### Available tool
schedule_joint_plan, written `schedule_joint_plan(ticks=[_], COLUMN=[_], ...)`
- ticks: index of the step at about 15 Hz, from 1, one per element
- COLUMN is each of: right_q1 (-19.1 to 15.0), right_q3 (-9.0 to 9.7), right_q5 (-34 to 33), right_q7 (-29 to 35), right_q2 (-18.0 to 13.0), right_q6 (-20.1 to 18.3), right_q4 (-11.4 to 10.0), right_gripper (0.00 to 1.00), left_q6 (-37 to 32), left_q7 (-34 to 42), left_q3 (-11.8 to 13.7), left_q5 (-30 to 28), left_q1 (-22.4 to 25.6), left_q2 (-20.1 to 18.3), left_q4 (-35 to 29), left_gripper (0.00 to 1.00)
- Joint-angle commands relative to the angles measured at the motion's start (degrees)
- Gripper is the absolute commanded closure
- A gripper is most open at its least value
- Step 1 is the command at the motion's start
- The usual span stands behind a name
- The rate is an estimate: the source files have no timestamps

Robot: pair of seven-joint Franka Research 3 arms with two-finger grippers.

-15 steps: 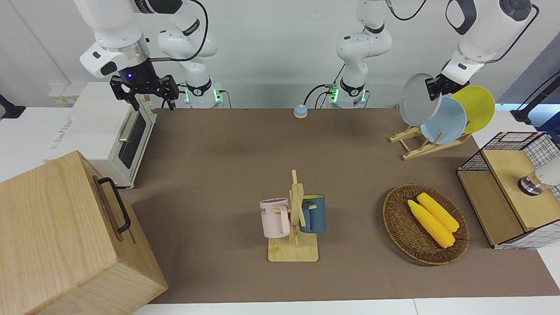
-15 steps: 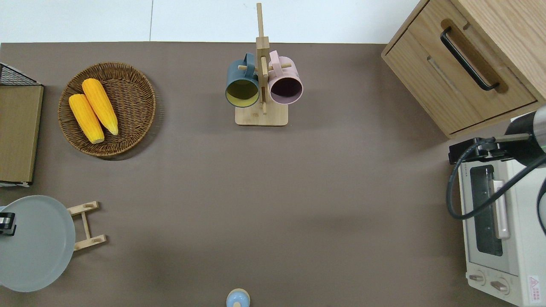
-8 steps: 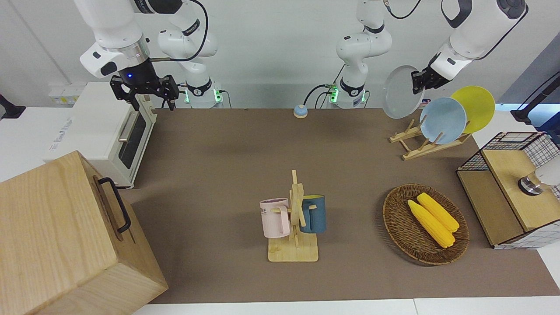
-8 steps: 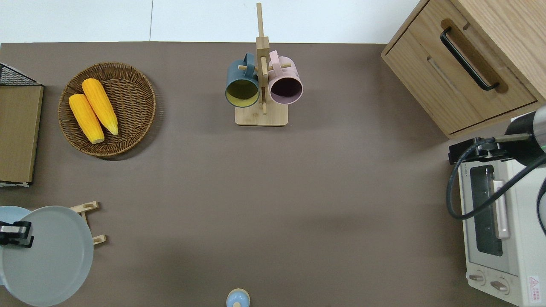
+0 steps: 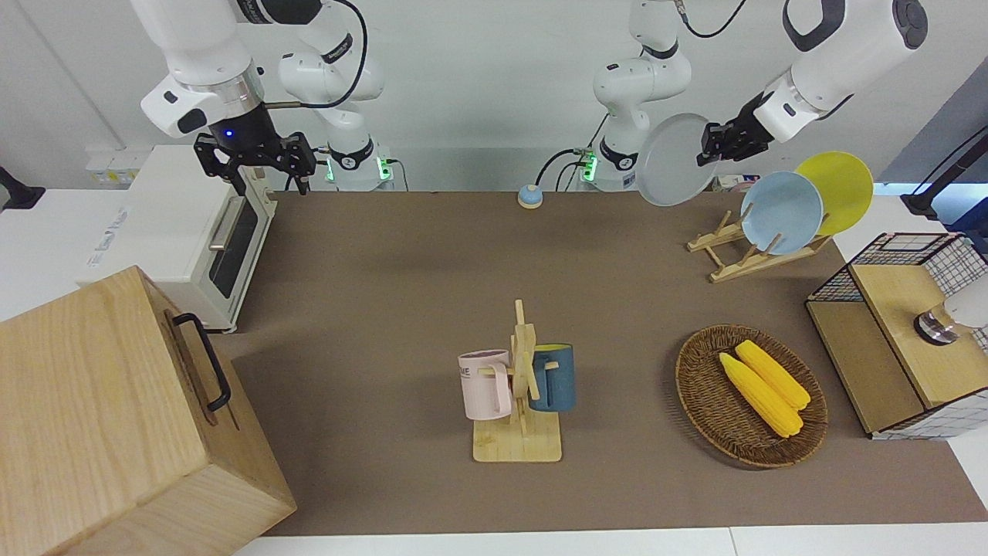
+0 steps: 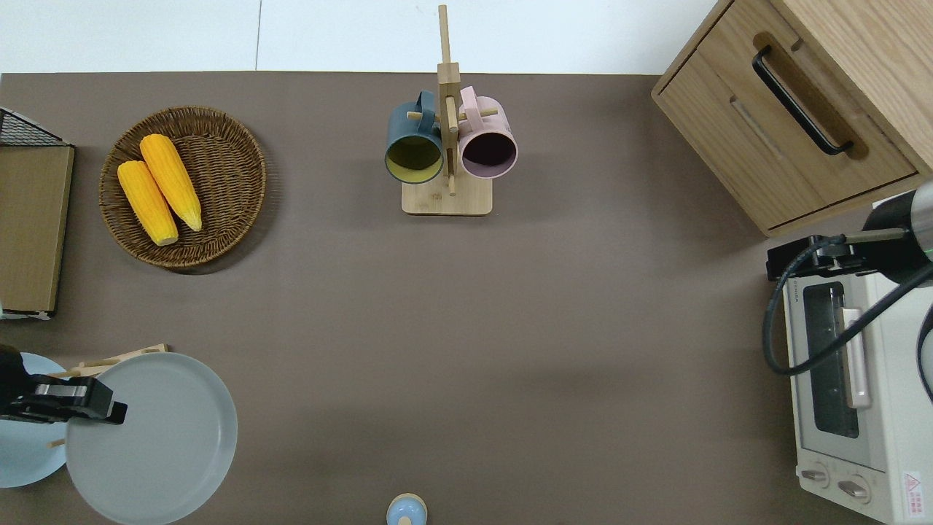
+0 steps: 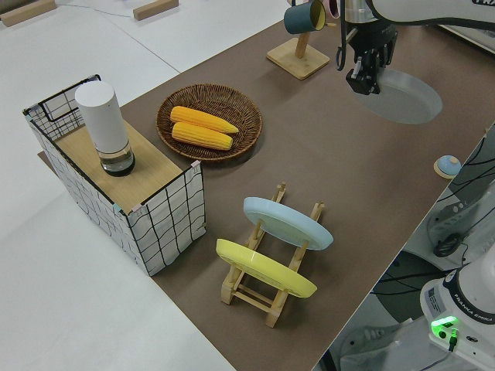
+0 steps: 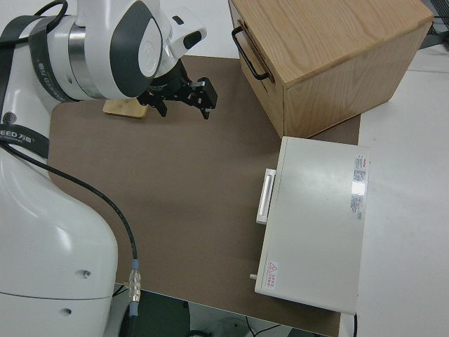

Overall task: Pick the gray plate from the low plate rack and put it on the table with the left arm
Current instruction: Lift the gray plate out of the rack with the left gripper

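Clearance is won: left pincer (image 6: pixel 109 410), pinching the round pale gray plate (image 6: pixel 157 437), has carried it off the low light-wood rack (image 5: pixel 741 251) over bare brown bench (image 6: pixel 510 350), ready for lowering.

right arm (image 8: pixel 105 56): bulky white and grey jointed arm, entering from the near end
right gripper (image 8: pixel 184 96): black two-finger gripper, fingers spread apart, empty
table (image 8: pixel 189 210): matte brown surface with white borders
wooden cabinet (image 8: pixel 330 49): light-wood box with black handle
toaster oven (image 8: pixel 316 217): white, nearer to the robots than the cabinet
wooden base (image 8: pixel 126 109): partly hidden by the arm
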Motion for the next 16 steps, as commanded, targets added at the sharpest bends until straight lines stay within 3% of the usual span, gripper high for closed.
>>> schedule_joint_plan(ticks=[1,7,11,16], right_q1=[0.4,0.4,0.4,0.4], right_q3=[-0.34,-0.34,-0.34,-0.34], right_q5=[0.2,0.2,0.2,0.2], right_q7=[0.2,0.2,0.2,0.2], right_q2=[0.0,0.0,0.0,0.0], right_q6=[-0.1,-0.1,-0.1,-0.1], right_q4=[0.4,0.4,0.4,0.4], right_gripper=[0.017,0.017,0.017,0.017], left_q6=[4.2,14.9,24.5,35.7], left_q7=[0.4,7.1,10.7,16.9], left_q3=[0.3,3.1,3.2,2.8], left_q5=[-4.8,-11.2,-13.3,-16.3], left_q1=[0.4,0.4,-0.5,-0.8], left_q2=[-0.9,-3.9,-6.3,-6.2], left_q4=[-5.0,-16.9,-25.7,-34.2], left_gripper=[1.0,1.0,1.0,1.0])
